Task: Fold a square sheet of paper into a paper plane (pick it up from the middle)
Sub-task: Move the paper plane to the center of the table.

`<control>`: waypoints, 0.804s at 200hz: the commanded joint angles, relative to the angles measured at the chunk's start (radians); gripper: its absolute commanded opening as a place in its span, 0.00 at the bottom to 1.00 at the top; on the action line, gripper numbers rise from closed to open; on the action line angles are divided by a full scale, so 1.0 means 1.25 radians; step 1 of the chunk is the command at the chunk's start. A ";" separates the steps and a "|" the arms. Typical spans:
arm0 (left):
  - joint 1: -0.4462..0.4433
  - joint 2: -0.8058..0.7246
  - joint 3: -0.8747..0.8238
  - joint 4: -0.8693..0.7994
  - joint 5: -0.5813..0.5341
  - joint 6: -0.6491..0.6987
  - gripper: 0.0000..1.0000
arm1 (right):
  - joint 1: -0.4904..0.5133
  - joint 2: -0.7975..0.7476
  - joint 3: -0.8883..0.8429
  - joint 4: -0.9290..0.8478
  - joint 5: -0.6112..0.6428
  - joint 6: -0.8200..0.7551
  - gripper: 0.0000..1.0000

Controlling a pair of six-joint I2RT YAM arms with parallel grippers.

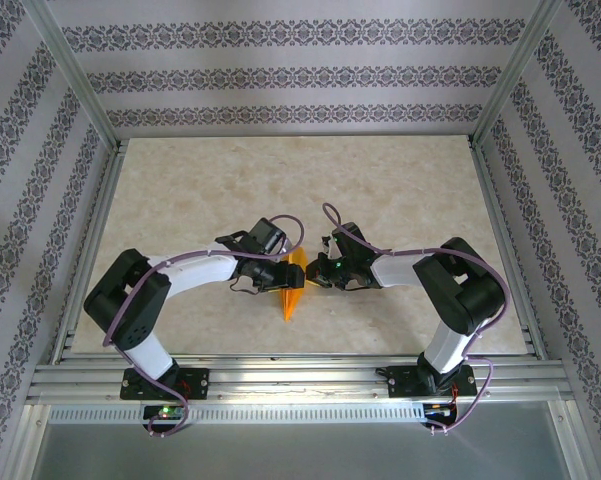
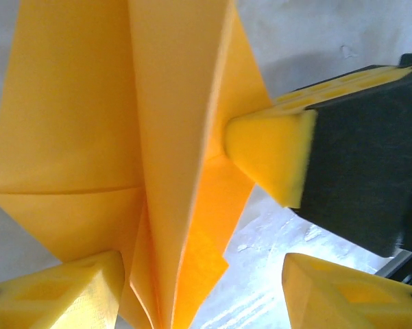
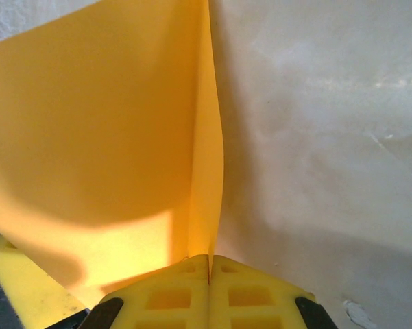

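The square sheet of paper (image 1: 294, 285) is bright orange and folded into a narrow pointed wedge, its tip towards the near edge of the table. It stands on edge between the two grippers. My right gripper (image 1: 316, 274) is shut on one edge of the paper (image 3: 89, 137), fingertips (image 3: 185, 288) pressed together over it. My left gripper (image 1: 280, 272) is open around the folded layers (image 2: 171, 137). The paper lies against its left finger (image 2: 62, 295), and a gap of bare table separates it from the right finger (image 2: 349, 291). The right gripper's yellow fingertip (image 2: 267, 157) shows pinching the paper from the side.
The marble-patterned table (image 1: 300, 180) is framed by aluminium rails (image 1: 280, 375) at the near edge and patterned walls on three sides. Both arms bend inward and meet at the table's near middle.
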 commanded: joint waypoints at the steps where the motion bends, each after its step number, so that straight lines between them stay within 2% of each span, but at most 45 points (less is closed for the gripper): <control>1: -0.008 -0.005 -0.008 0.023 -0.004 0.013 0.62 | 0.008 0.005 -0.003 0.012 -0.003 0.006 0.02; 93: -0.008 0.049 0.005 0.015 0.032 0.013 0.44 | 0.006 0.003 0.001 0.012 -0.005 0.007 0.02; 134: -0.008 0.054 0.015 -0.004 0.015 0.023 0.38 | 0.007 0.002 0.001 0.011 -0.008 0.007 0.02; 161: -0.008 0.065 0.024 -0.017 0.010 0.034 0.27 | 0.007 0.002 0.002 0.012 -0.008 0.008 0.02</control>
